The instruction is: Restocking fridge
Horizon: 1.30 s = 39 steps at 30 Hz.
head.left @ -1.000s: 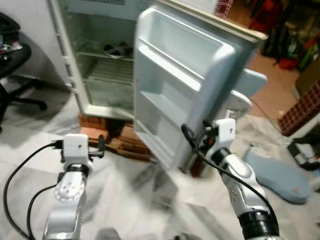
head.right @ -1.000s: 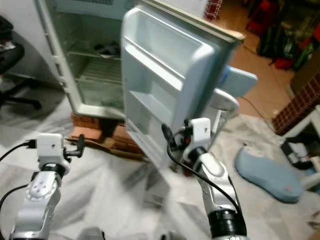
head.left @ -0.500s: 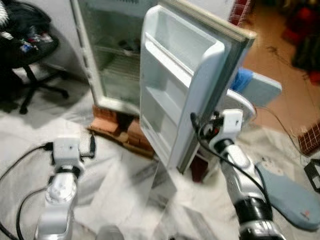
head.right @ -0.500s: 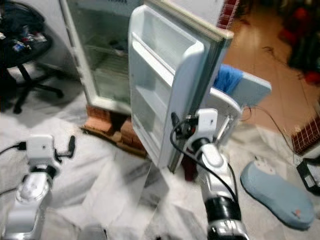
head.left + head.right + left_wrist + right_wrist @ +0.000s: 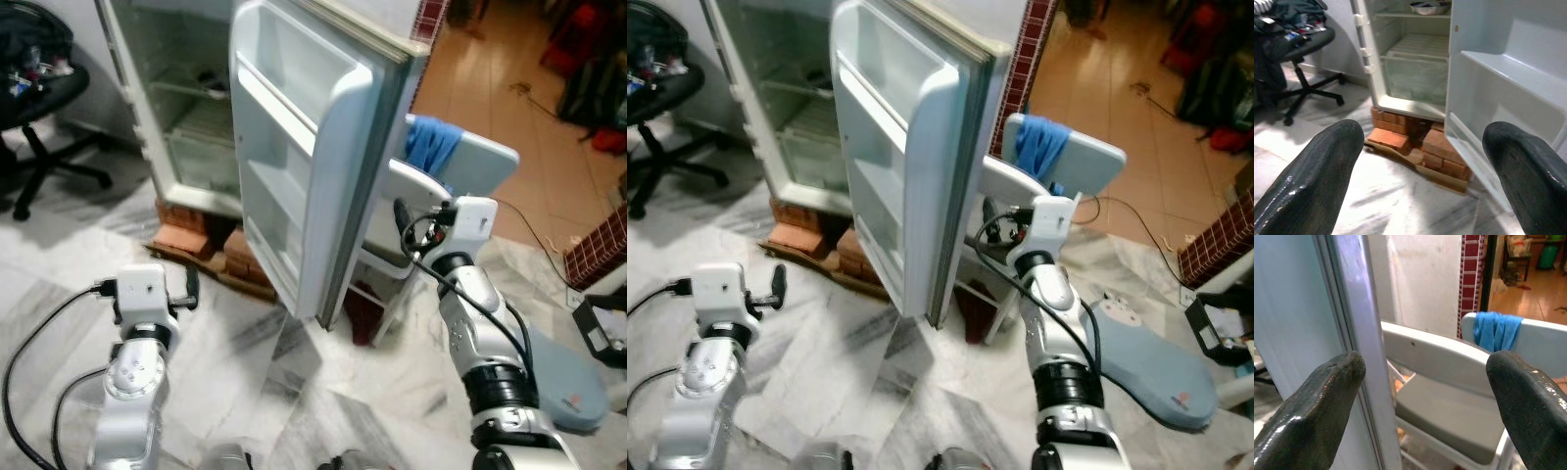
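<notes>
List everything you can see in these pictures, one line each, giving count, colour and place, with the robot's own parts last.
Fridge: one, white, open, ahead on the left.
Fridge door: one, white, swung open at centre.
Bowl: one, pale, on a fridge shelf.
Bricks: several, reddish, under the fridge.
Office chair: one, black, far left.
Plastic chair: one, grey, behind the door.
Cloth: one, blue, over the plastic chair's back.
Left gripper: open, facing the fridge.
Right gripper: open, by the door's edge.

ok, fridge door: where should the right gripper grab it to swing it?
Probably the free vertical edge of the fridge door, approached from the outer side, where the right gripper sits, fingers apart. That edge is a narrow slab, open both sides; the chair behind limits room.
</notes>
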Motion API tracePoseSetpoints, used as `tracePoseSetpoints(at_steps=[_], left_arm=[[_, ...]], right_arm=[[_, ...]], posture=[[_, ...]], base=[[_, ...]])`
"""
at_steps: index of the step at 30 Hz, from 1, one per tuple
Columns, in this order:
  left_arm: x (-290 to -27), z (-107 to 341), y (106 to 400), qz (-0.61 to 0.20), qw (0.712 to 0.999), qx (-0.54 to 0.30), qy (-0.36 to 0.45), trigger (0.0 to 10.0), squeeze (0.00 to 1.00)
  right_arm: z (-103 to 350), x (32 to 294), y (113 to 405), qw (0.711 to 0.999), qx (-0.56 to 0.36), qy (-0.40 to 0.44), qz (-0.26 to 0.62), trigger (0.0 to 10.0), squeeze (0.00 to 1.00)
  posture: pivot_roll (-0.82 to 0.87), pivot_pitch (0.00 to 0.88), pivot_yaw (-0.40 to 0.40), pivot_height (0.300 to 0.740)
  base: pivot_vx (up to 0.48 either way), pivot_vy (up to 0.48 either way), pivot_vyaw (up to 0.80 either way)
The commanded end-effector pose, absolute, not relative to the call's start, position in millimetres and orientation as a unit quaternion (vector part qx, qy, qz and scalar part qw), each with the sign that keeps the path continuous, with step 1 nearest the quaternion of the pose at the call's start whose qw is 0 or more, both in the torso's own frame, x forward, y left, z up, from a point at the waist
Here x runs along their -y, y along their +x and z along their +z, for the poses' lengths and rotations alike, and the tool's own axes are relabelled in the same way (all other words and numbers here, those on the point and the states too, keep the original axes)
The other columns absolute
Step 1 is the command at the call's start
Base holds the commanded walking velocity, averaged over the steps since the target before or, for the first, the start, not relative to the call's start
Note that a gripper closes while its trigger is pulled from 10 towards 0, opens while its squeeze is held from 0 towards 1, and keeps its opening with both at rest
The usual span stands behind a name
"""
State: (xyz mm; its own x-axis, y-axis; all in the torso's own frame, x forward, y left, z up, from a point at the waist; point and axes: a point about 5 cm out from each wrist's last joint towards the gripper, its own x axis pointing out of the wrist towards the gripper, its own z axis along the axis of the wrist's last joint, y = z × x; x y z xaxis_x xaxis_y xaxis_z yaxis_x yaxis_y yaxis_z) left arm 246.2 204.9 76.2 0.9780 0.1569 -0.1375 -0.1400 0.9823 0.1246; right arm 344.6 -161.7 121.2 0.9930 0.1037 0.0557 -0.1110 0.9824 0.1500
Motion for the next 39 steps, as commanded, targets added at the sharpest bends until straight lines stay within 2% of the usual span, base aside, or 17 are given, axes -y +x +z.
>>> tracePoseSetpoints(at_steps=[1,6,18,26,29,30,33,35,37,39], left_arm=[[-209.6,78.1,244.0,0.079,0.993,-0.067,0.064,10.0,0.0],[-215.5,78.7,241.3,0.086,0.992,-0.066,0.063,10.0,0.0],[-209.8,76.3,240.6,0.076,0.993,-0.069,0.057,10.0,0.0],[-208.9,73.7,235.3,0.081,0.993,-0.073,0.049,10.0,0.0],[-208.1,69.7,229.2,0.082,0.992,-0.082,0.044,10.0,0.0],[-207.0,68.9,227.9,0.08,0.992,-0.083,0.04,10.0,0.0],[-204.4,66.1,225.5,0.071,0.993,-0.086,0.037,10.0,0.0],[-206.5,63.1,221.6,0.071,0.993,-0.09,0.039,10.0,0.0],[-210.4,61.2,217.7,0.075,0.992,-0.092,0.042,10.0,0.0],[-213.5,60.7,215.2,0.08,0.991,-0.093,0.045,10.0,0.0]], right_arm=[[133.4,155.3,352.9,0.994,0.044,0.079,0.064,10.0,0.0],[131.9,154.3,352.2,0.994,0.046,0.073,0.068,10.0,0.0],[126.6,155.8,347.9,0.995,0.051,0.068,0.058,10.0,0.0],[131.3,156.6,351.2,0.994,0.056,0.068,0.064,10.0,0.0],[134.9,150.7,354.0,0.99,0.057,0.091,0.097,10.0,0.0],[136.8,142.3,355.2,0.981,0.051,0.125,0.135,10.0,0.0],[153.2,114.3,348.4,0.931,0.06,0.233,0.275,10.0,0.0],[182.2,93.0,326.7,0.849,0.082,0.322,0.412,10.0,0.0],[206.6,79.0,299.0,0.767,0.097,0.36,0.523,10.0,0.0],[216.8,74.3,282.6,0.728,0.101,0.365,0.572,10.0,0.0]], posture=[[0.16,0.051,-0.083,0.74],[0.17,0.048,-0.087,0.74],[0.16,0.049,-0.078,0.74],[0.17,0.054,-0.081,0.74],[0.17,0.056,-0.083,0.74],[0.17,0.057,-0.082,0.74],[0.18,0.056,-0.084,0.74],[0.18,0.056,-0.087,0.74],[0.18,0.057,-0.092,0.74],[0.19,0.058,-0.095,0.74]], base=[[0.274,0.0,0.0],[0.356,0.0,0.0],[0.367,0.0,0.0],[0.0,0.0,0.0],[0.0,0.0,0.0],[0.0,0.0,0.0],[0.0,0.0,0.0],[0.0,0.0,0.0],[0.0,0.0,0.0],[0.0,0.0,0.0]])
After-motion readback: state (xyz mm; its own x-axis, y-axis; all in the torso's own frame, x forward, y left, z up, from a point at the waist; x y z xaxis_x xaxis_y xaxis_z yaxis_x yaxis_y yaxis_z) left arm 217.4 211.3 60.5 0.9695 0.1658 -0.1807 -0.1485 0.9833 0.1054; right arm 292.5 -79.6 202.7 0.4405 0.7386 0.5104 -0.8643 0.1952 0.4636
